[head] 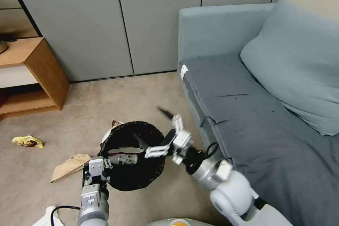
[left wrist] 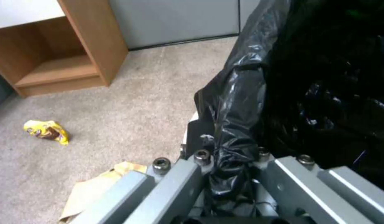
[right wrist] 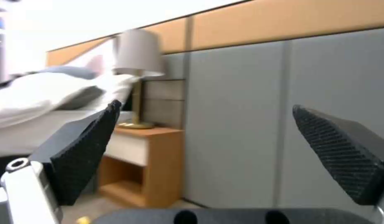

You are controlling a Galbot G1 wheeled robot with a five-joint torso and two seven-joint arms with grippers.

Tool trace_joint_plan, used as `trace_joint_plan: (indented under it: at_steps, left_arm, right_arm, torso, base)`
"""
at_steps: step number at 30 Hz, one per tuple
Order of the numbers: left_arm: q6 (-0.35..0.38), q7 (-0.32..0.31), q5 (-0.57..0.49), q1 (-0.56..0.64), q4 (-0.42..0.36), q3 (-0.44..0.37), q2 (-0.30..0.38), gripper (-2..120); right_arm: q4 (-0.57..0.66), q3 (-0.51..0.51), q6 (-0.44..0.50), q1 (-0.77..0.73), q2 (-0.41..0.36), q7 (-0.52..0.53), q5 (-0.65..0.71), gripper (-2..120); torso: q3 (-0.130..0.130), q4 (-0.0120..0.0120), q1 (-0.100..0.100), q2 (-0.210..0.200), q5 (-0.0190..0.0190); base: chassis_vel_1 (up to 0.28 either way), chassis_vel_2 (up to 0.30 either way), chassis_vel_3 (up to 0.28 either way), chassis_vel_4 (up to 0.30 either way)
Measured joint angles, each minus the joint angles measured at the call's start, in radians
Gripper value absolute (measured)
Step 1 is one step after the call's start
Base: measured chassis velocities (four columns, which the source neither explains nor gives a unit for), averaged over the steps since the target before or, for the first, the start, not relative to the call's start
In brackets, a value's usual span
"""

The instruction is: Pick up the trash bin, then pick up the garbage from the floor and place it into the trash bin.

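Note:
The trash bin [head: 132, 180], with a black bag liner [left wrist: 237, 102], hangs just off the floor, and my left gripper [head: 100, 170] is shut on its near-left rim. Inside lie a small green-labelled bottle [head: 123, 159] and a white scrap [head: 125, 150]. My right gripper [head: 150, 125] is open over the bin's right rim, its pads [right wrist: 84, 155] wide apart with nothing between them. On the floor lie a yellow snack wrapper [head: 28, 141] [left wrist: 46, 130], a brown cardboard scrap [head: 70, 166] [left wrist: 96, 189], white paper [head: 46, 217], and a piece of litter [head: 116, 123] behind the bin.
A grey-blue sofa [head: 254, 113] with a cushion [head: 300, 63] stands close on the right. A wooden nightstand [head: 39, 74] [right wrist: 146, 161] stands at the left against grey wall panels [head: 141, 24]. Beige carpet [head: 106, 99] lies open ahead of the bin.

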Motion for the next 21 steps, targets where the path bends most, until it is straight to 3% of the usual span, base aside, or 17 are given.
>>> trace_joint_plan:
  at_steps: [3, 11, 21]
  left_arm:
    - [-0.002, 0.000, -0.008, 0.001, -0.001, -0.005, 0.002, 0]
    - [-0.008, -0.005, -0.041, 0.013, -0.035, -0.015, 0.000, 0]
    - [-0.016, -0.005, -0.059, 0.024, -0.057, -0.023, 0.001, 0]
  right_arm:
    - [0.010, 0.054, -0.005, -0.086, 0.057, 0.082, -0.067, 100]
    - [-0.054, 0.102, 0.032, -0.186, 0.157, 0.158, -0.155, 100]
    - [-0.087, 0.106, 0.041, -0.208, 0.180, 0.203, -0.179, 100]
  torso:
    - [0.000, -0.0001, 0.000, 0.000, 0.0000]
    - [0.000, 0.0000, 0.000, 0.000, 0.0000]
    - [0.000, 0.0001, 0.000, 0.000, 0.0000]
  base:
    - [0.000, 0.000, 0.000, 0.000]
    - [0.000, 0.000, 0.000, 0.000]
    - [0.000, 0.000, 0.000, 0.000]
